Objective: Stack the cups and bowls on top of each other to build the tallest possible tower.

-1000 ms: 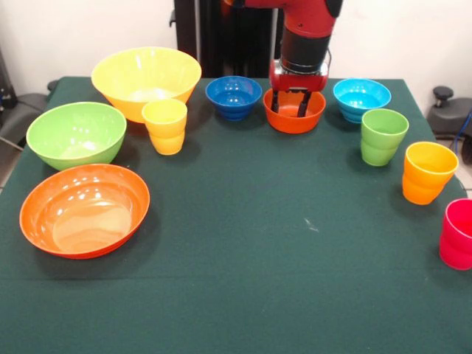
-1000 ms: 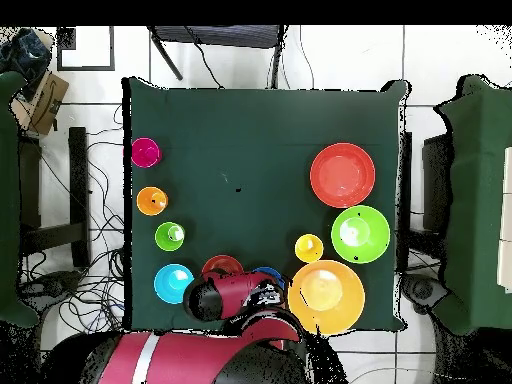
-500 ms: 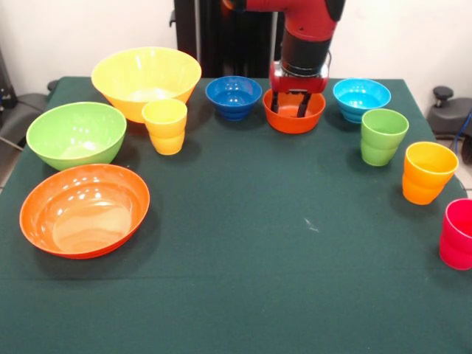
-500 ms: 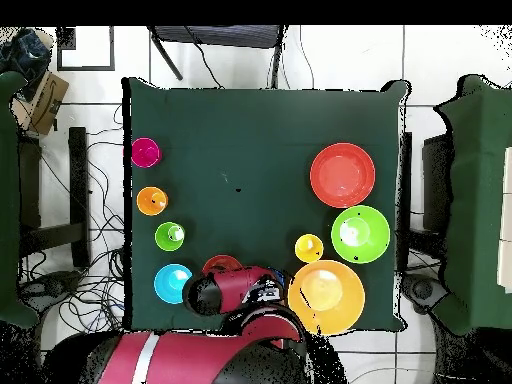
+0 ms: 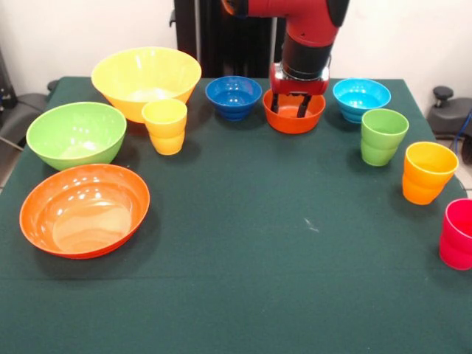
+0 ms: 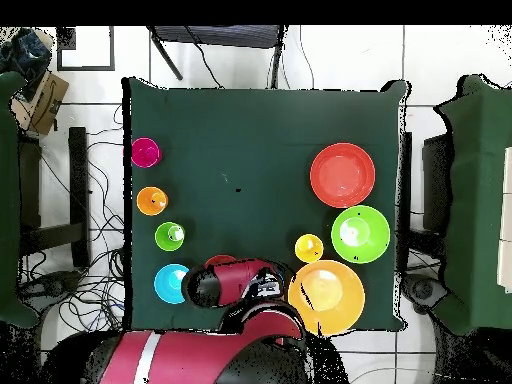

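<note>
My gripper (image 5: 290, 108) is open, its two dark fingers (image 5: 303, 106) pointing down into the small orange bowl (image 5: 293, 120) at the table's far side. The dark blue bowl (image 5: 233, 96) and light blue bowl (image 5: 361, 97) flank it. The large yellow bowl (image 5: 146, 77), green bowl (image 5: 76, 133) and large orange bowl (image 5: 85, 209) stand at the left. The yellow cup (image 5: 165, 125) is next to the yellow bowl. The green cup (image 5: 383, 136), orange-yellow cup (image 5: 429, 172) and pink-red cup (image 5: 459, 233) line the right side. Every piece stands alone; no tower shows.
In the overhead view my arm (image 6: 235, 283) covers most of the small orange bowl (image 6: 218, 261) and hides the dark blue bowl. The dark green table (image 5: 243, 243) is ringed by the pieces. Chairs and cables lie around the table.
My gripper has stayed in place at the small orange bowl. The bowl and all other pieces have stayed put.
</note>
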Robot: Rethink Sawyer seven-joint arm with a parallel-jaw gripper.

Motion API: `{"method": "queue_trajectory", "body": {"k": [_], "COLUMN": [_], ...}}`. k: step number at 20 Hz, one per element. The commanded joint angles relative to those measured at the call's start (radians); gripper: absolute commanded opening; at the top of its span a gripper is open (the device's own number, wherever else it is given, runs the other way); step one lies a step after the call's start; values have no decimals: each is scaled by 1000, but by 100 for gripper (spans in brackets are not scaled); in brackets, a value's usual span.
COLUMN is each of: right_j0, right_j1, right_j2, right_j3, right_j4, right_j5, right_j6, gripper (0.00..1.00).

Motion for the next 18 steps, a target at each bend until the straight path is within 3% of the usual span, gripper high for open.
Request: {"method": "queue_trajectory", "body": {"k": [1,18], "right_j0": [-54,-66], "right_j1": [114,94], "right_j2": [104,119], "right_j3": [-264,-276], "right_j4": [-28,-63], "right_j5": [-27,2], "right_j6": [6,9], "gripper": [100,100]}}
